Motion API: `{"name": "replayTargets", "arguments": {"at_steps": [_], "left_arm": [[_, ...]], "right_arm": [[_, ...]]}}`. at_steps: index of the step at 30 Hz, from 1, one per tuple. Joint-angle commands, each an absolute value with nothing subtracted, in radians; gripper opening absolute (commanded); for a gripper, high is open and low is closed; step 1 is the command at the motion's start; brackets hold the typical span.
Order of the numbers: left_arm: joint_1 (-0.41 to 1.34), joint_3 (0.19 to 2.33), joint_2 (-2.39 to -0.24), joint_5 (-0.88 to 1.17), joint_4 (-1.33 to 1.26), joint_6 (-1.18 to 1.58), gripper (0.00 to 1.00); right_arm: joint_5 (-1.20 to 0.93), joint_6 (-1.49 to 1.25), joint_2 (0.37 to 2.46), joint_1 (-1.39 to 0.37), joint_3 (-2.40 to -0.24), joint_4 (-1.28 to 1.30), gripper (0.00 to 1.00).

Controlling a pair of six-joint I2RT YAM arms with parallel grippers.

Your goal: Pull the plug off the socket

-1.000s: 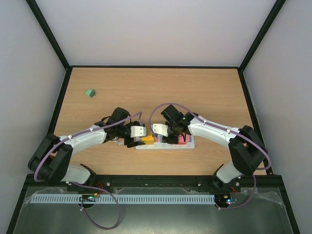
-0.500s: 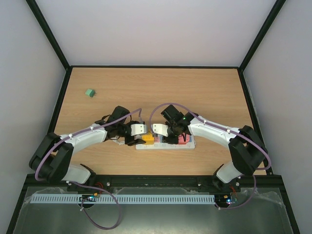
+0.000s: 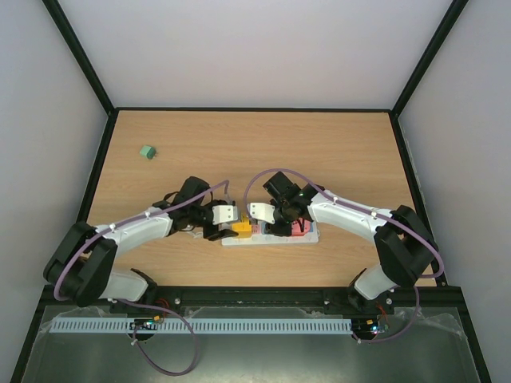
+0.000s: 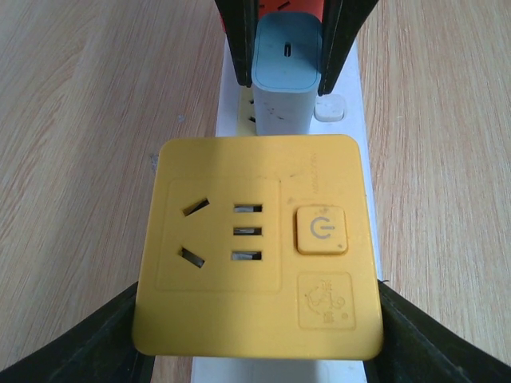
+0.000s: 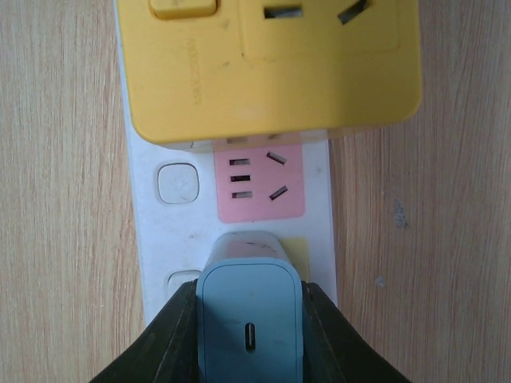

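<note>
Looking from above, we find the socket (image 3: 311,237) lying flat on the table (image 3: 335,152), toward the near side, with its long axis running left to right across the front of both arms. The left gripper (image 3: 230,225) comes in over the strip's left end, and its fingers are closed against the two sides of a yellow adapter (image 4: 255,243). The right gripper (image 3: 271,225) comes in from the other side and is clamped narrowly on a blue-grey charger (image 5: 249,319), which stands further along the strip. One pink outlet face (image 5: 259,183) lies bare between the two bodies. We take the adapter for the plug, so the left arm is already on it and the right is just beside. We cannot tell from these views whether the adapter's pins are seated or partly lifted. The adapter stands upright from the socket's face, so we judge the pull must go straight up, square to the long axis. The right hold would serve to keep the strip from rising with it. There is open room above. Sideways along the strip it is cramped, since the two wrists nearly meet over the adapter, and a tilt toward the right could knock the charger. The table's edges and the side walls are well apart from the strip, as is a small green block (image 3: 147,151) at the far left.
</note>
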State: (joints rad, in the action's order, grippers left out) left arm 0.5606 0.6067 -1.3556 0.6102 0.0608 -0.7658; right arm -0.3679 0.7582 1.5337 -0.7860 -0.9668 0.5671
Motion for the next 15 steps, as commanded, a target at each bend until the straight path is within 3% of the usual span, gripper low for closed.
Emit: {"name": "replayTargets", "arguments": {"at_steps": [1,15], "left_arm": [[0.562,0.668,-1.384,0.718,0.042,-0.738,0.48],[0.569,0.773,-1.56,0.748,-0.082,-0.587,0.49]], "right_arm": [[-0.285,0.745,1.584,-0.789,-0.935,0.551,0.02],[-0.309,0.853,1.591,-0.642,-0.946,0.623,0.03]]}}
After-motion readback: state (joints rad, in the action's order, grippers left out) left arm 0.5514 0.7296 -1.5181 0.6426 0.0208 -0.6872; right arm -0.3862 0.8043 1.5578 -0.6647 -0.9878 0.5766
